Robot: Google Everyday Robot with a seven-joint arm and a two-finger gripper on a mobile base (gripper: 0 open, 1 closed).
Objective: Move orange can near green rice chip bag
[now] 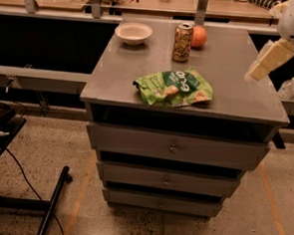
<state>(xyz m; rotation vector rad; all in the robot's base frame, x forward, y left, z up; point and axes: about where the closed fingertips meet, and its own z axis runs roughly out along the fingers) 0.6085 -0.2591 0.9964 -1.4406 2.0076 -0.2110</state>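
Can: orange can [182, 42] upright behind green rice chip bag [174, 87], untouched.
Gripper: my gripper [264, 59] right of bag; state, can't tell.
Left: whole move, I judge.

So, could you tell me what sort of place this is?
Probably a lab or workshop: a grey drawer cabinet on a speckled floor with tape lines, a cluttered bench behind. The tool hovers at the cabinet's right edge.
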